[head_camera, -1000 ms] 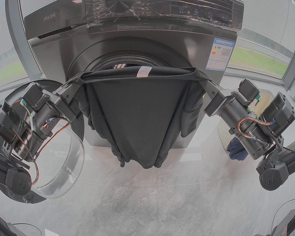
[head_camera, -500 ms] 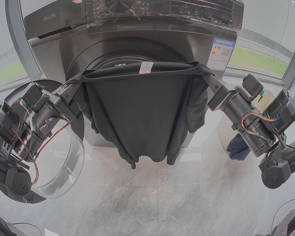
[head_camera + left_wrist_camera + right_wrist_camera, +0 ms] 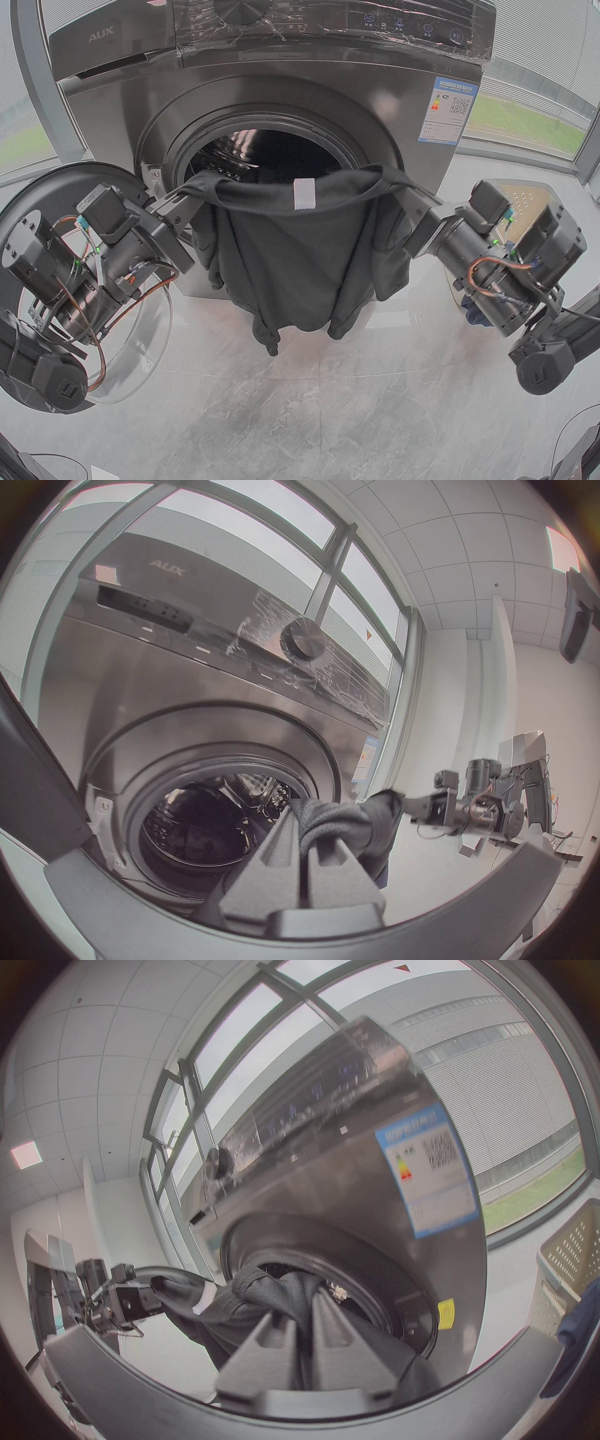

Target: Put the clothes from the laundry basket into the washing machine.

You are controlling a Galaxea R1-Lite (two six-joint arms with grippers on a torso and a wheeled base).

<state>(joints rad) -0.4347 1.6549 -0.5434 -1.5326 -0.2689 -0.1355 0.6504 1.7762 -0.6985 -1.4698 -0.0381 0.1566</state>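
Observation:
A dark grey shirt (image 3: 294, 262) with a white tag hangs stretched between my two grippers, right in front of the washing machine's open drum (image 3: 262, 153). My left gripper (image 3: 187, 199) is shut on the shirt's left end; the left wrist view shows the bunched cloth (image 3: 340, 824) clamped at its fingertips (image 3: 306, 849). My right gripper (image 3: 400, 190) is starting to open on the other end, and cloth (image 3: 269, 1297) is still between its fingers. The top edge sags across the lower half of the opening, and the body hangs down to just above the floor.
The machine's round glass door (image 3: 94, 350) stands open at the left, behind my left arm. A beige perforated laundry basket (image 3: 531, 200) sits on the right with a blue garment (image 3: 476, 312) over its side. Grey tiled floor lies open in front.
Both grippers have come down and closer together with the shirt. Its top edge, taut across the drum's top before, now sags lower and uncovers the opening.

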